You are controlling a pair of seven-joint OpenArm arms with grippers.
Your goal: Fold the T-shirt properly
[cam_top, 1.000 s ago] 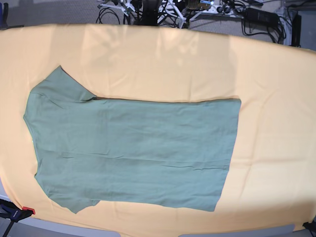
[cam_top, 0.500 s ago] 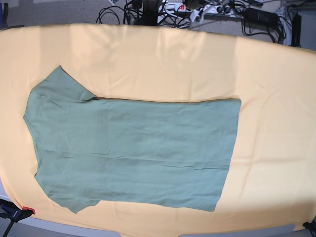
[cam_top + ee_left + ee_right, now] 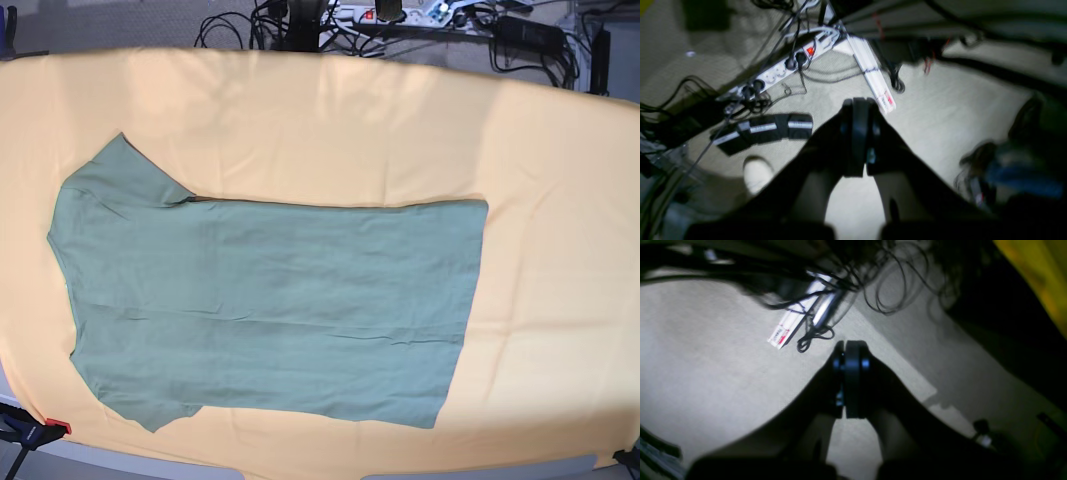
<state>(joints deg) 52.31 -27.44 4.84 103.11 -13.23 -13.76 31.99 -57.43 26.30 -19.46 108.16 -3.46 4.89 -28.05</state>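
Lying flat and spread out on the large yellow-orange cloth [image 3: 540, 150], the sage-green T-shirt [image 3: 270, 310] has its sleeves and neck end toward nine o'clock and its straight hem toward three o'clock in the base view, with one sleeve pointing to about ten o'clock and the other to about seven. No box, bin or basket shows in any view, and nothing rests on the shirt. A red-tipped clamp [image 3: 45, 430] grips the table edge at seven o'clock. Neither arm reaches over the cloth. The right gripper [image 3: 851, 380] hangs above pale grey carpet [image 3: 706, 373], fingers pressed together on nothing, cables [image 3: 880, 283] at twelve o'clock. The left gripper [image 3: 860, 136] is likewise closed and empty, a white power strip [image 3: 783, 65] at eleven o'clock.
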